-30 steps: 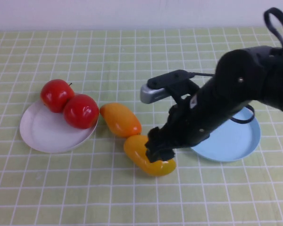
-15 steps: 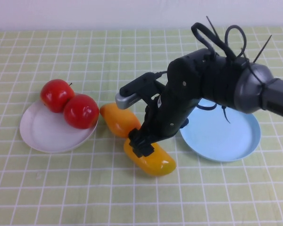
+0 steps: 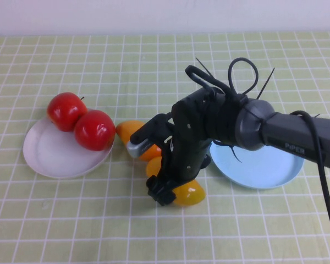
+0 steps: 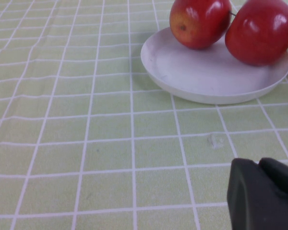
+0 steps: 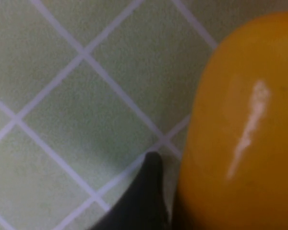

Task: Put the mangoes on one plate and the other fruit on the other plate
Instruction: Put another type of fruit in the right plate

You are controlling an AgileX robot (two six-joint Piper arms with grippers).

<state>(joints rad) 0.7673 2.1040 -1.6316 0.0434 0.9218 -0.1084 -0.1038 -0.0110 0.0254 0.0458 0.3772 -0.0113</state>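
We read only one word, "PIPER", in pale letters on the dark right arm (image 3: 297, 144) forearm.

Right gripper (image 3: 164, 193) low over near mango (image 3: 188, 192), arm covering far mango (image 3: 128, 131) and gap toward blue plate (image 3: 275, 171). Blue plate bare. White plate (image 3: 52, 157) carries two apples (image 3: 93, 130) on far side; near side open. Left gripper (image 4: 261, 194) beside white plate, over bare cloth.

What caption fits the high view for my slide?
Right tool down on the near mango, both apples on the white plate, blue plate bare; left tool unseen here.
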